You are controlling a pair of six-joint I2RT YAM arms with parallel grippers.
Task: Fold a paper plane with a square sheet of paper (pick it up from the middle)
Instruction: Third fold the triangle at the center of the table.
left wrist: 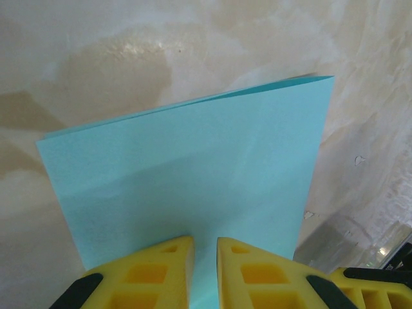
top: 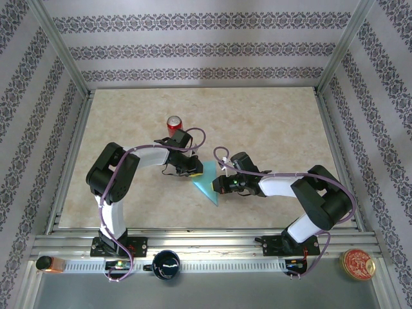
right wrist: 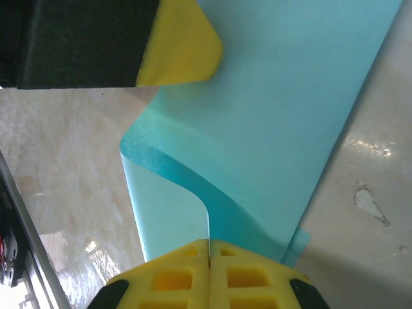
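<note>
The square sheet of paper (top: 209, 187) is turquoise, partly folded, and lies on the table between the two arms. In the left wrist view the paper (left wrist: 193, 167) shows two layers at its far edge. My left gripper (left wrist: 205, 241) rests on it, jaws a narrow gap apart with paper showing through the gap. My right gripper (right wrist: 209, 243) is shut on one lifted layer of the paper (right wrist: 277, 129), which curls up from the layer below. The left gripper's yellow fingertip (right wrist: 183, 45) sits on the sheet's far part. From above, the left gripper (top: 196, 170) and right gripper (top: 219, 185) are close together.
A red soda can (top: 174, 123) stands just behind the left arm's wrist. On the near rail sit a dark mug (top: 166, 264), a round tin (top: 357, 264) and a small orange object (top: 48, 264). Patterned walls and aluminium posts enclose the marbled table (top: 270, 129).
</note>
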